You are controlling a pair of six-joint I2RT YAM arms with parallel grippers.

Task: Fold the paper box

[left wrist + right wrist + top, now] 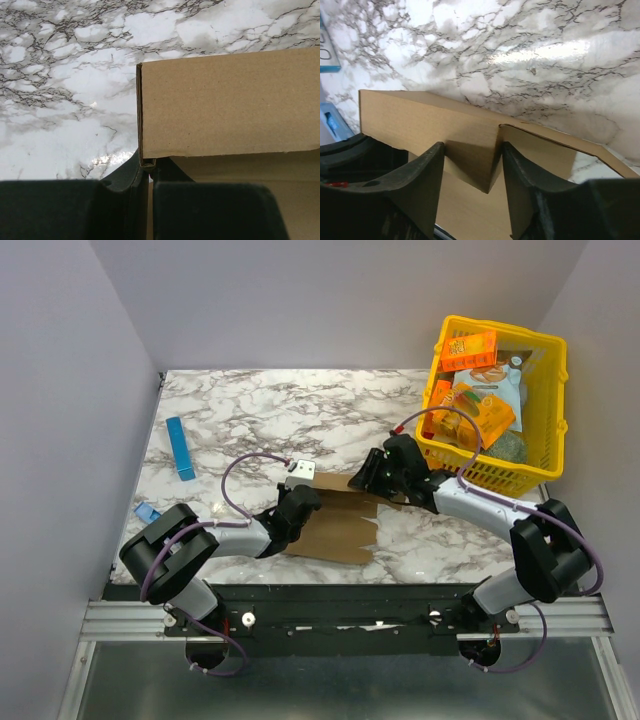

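Note:
The paper box (335,530) is a brown cardboard sheet lying on the marble table between the two arms, with some walls folded up. My left gripper (300,502) is at its left edge. In the left wrist view it (146,167) is shut on the lower corner of an upright cardboard wall (225,100). My right gripper (362,480) is over the box's far right corner. In the right wrist view its jaws (472,145) stand apart on either side of a raised, folded corner of the cardboard (420,120), close to both faces.
A yellow basket (553,370) holding orange snack boxes (470,348) and other packets stands at the back right, just beyond the right arm. A slim blue bar (181,448) lies at the left, and a small blue item (147,511) sits near the left arm's base.

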